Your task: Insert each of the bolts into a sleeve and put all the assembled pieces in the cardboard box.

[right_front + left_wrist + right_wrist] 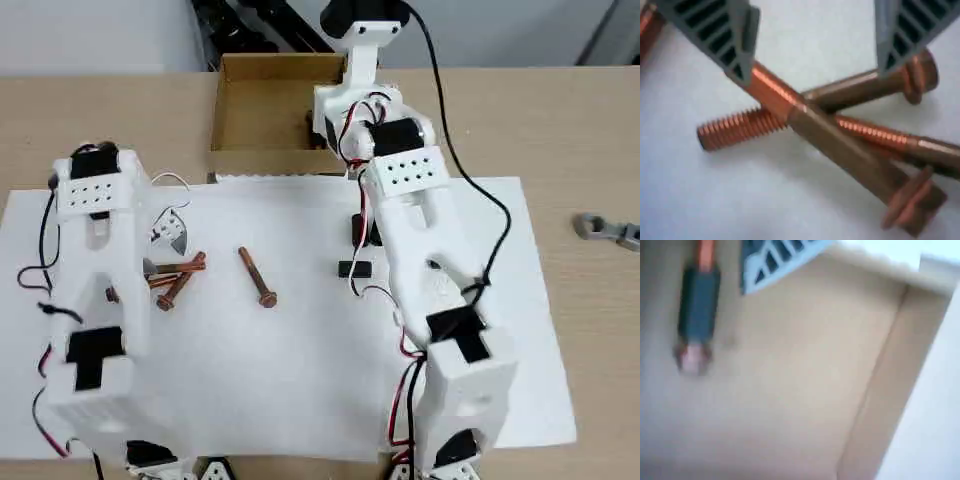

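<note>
Left gripper, jaws wide, over crossed bolts, 9 o'clock. Right gripper above cardboard box, 12 o'clock; jaws: cannot tell. Sleeved bolt alongside.

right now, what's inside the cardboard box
One bolt in a dark sleeve shows against the box floor. The right arm covers the box's right side from above, so anything under it can't be seen.

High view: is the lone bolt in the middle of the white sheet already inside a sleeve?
No, the lone bolt lies bare on the white sheet, apart from a black sleeve.
</note>
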### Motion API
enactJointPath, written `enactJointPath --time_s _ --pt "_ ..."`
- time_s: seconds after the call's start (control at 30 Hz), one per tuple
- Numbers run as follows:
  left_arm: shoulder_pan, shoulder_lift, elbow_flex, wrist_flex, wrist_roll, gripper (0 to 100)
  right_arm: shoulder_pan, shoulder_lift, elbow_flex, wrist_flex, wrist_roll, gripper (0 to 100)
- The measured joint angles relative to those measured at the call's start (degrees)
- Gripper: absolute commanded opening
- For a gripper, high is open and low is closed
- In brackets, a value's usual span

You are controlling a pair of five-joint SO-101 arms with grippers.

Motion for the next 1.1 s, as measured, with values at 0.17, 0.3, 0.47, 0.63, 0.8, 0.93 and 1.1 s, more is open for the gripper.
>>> enactJointPath --time_s 0.17,0.3,0.47,0.63,0.8,0.93,1.1 --pt "-2.2 4.0 -1.1 -0.2 2.9 15 0.9 -2.4 0.0 6.6 0.0 14.3" --pt "-3.1 6.9 -1.1 -1.5 5.3 15 1.8 -2.5 0.0 9.1 0.0 14.1" --pt "-2.9 10.5 -2.0 -4.7 5.9 15 2.1 -2.5 0.0 9.4 0.0 14.0" --pt "-3.0 13.5 -2.6 -7.9 6.2 10 1.9 -2.5 0.0 9.4 0.0 14.0" --pt "-2.3 14.3 -3.6 -10.1 5.7 0 1.9 -2.5 0.0 9.4 0.0 14.0" --pt "-2.2 14.6 -3.7 -10.6 3.8 0 1.9 -2.5 0.0 9.4 0.0 14.0" --pt "-2.2 14.6 -4.2 -10.6 3.2 0 1.9 -2.5 0.0 9.4 0.0 14.0"
